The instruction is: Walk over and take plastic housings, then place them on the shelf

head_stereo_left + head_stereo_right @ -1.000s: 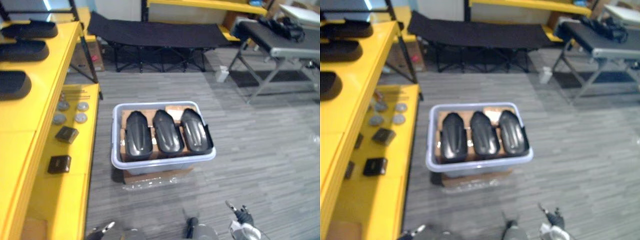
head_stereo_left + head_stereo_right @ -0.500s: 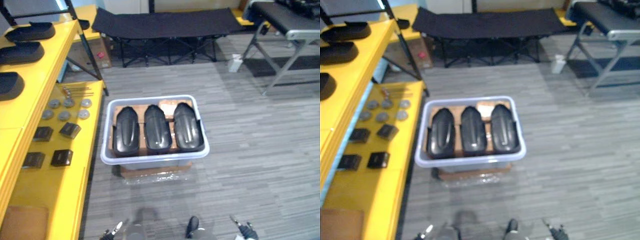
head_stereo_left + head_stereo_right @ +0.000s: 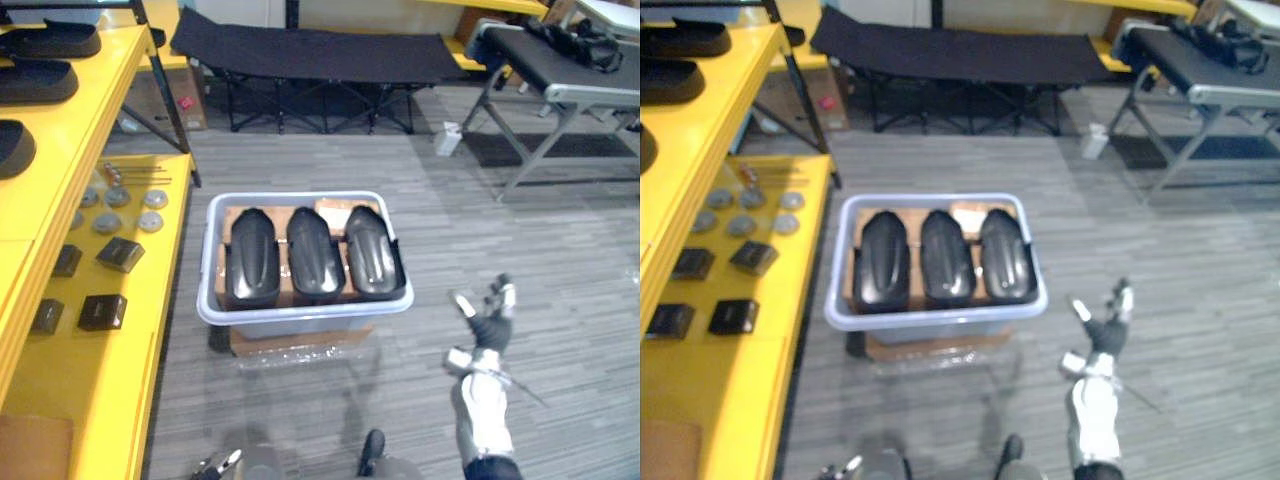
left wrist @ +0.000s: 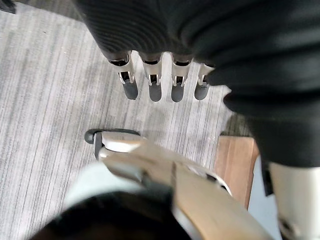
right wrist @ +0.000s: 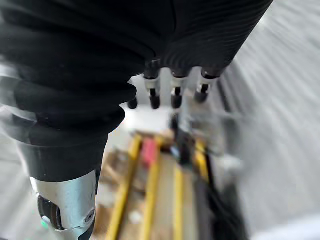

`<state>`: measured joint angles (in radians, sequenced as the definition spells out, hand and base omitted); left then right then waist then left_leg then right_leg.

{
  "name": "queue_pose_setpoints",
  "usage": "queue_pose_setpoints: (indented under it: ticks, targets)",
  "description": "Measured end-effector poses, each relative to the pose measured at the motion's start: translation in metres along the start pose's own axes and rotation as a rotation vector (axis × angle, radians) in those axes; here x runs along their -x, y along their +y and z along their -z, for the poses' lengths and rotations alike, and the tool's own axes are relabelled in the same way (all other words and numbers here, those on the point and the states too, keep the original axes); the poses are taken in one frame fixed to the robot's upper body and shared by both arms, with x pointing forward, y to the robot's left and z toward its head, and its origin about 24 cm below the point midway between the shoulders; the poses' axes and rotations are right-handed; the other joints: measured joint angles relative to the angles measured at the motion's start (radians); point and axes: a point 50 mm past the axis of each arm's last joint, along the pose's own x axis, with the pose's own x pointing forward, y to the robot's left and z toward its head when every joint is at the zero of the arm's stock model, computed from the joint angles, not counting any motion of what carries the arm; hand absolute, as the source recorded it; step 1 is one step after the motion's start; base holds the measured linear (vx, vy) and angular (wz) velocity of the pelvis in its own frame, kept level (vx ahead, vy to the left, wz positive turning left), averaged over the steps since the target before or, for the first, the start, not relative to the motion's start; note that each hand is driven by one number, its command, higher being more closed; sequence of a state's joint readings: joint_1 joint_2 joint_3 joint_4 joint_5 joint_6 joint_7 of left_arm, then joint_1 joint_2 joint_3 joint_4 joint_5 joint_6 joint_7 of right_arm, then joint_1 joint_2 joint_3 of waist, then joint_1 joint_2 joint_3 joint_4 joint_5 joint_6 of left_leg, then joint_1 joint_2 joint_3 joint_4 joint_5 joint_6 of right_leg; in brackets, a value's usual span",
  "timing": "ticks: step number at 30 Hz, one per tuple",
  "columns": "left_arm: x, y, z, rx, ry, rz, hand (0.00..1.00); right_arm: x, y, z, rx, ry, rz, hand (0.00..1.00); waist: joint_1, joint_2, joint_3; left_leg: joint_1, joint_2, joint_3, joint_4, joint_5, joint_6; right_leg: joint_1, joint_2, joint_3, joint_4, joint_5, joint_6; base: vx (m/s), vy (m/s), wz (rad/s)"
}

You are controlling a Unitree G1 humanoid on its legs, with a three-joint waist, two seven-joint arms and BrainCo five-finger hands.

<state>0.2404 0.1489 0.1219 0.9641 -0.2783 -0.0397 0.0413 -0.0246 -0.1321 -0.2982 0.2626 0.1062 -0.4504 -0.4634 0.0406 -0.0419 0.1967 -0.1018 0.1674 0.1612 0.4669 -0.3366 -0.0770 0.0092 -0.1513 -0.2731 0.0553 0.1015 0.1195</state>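
— Where are the housings?
— Three plastic housings (image 3: 316, 250) lie side by side in the grey bin (image 3: 300, 310) on the floor (image 3: 520, 230), right of the yellow shelf (image 3: 60, 150).
— Your hands?
— My right hand (image 3: 488, 325) hovers right of the bin, fingers spread; my left hand (image 4: 155, 85) has straight fingers too.

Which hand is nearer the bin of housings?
Right. The right hand hovers open beside the near right corner of the bin; the left hand hangs open, low and farther back on the bin's near side.
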Motion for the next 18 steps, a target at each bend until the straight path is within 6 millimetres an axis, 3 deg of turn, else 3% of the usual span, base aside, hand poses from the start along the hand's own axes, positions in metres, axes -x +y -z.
queue_pose_setpoints:
  ticks: [5,8,10,12,16,18]
  targets:
    - [0.002,-0.002,0.006,0.042,-0.006,-0.005,0.00,-0.033,-0.036,-0.011,0.041,-0.019,0.167,0.00,0.005,0.000,-0.005,-0.010,-0.017,-0.062,-0.023,0.028,-0.019,0.046,0.003,-0.011,-0.028,-0.055,0.010,0.03,-0.078,0.49]
    - [0.003,-0.015,0.005,0.041,-0.021,0.030,0.00,-0.049,-0.061,-0.010,0.020,0.022,0.301,0.00,0.010,0.034,-0.007,-0.058,-0.015,-0.073,-0.037,0.058,-0.026,0.020,0.008,-0.041,-0.038,-0.057,0.007,-0.05,-0.087,0.23]
    - [0.002,-0.020,-0.003,0.032,-0.049,0.053,0.00,-0.054,-0.090,-0.002,0.026,0.102,0.442,0.00,-0.003,0.035,-0.004,-0.056,-0.046,-0.101,-0.133,0.127,-0.030,0.006,-0.024,-0.082,-0.046,-0.056,0.007,-0.05,-0.053,0.45]
    - [0.002,-0.023,-0.006,0.028,-0.059,0.076,0.00,-0.056,-0.103,0.000,-0.007,0.138,0.497,0.00,-0.001,0.044,-0.003,-0.053,-0.058,-0.101,-0.183,0.162,-0.031,-0.012,-0.036,-0.085,-0.036,-0.056,0.007,-0.08,-0.039,0.19]
    - [0.001,-0.026,-0.014,0.000,-0.090,0.104,0.00,-0.070,-0.107,0.004,-0.044,0.224,0.521,0.00,-0.002,0.054,0.024,-0.076,-0.071,-0.105,-0.197,0.183,-0.027,-0.048,-0.051,-0.083,-0.011,-0.056,0.008,-0.09,0.009,0.05]
    - [0.000,-0.030,-0.027,0.000,-0.131,0.125,0.00,-0.088,-0.108,0.000,-0.069,0.249,0.513,0.00,-0.002,0.051,0.075,-0.109,-0.088,-0.124,-0.198,0.197,-0.025,-0.072,-0.063,-0.088,-0.008,-0.056,0.007,-0.14,0.040,0.20]
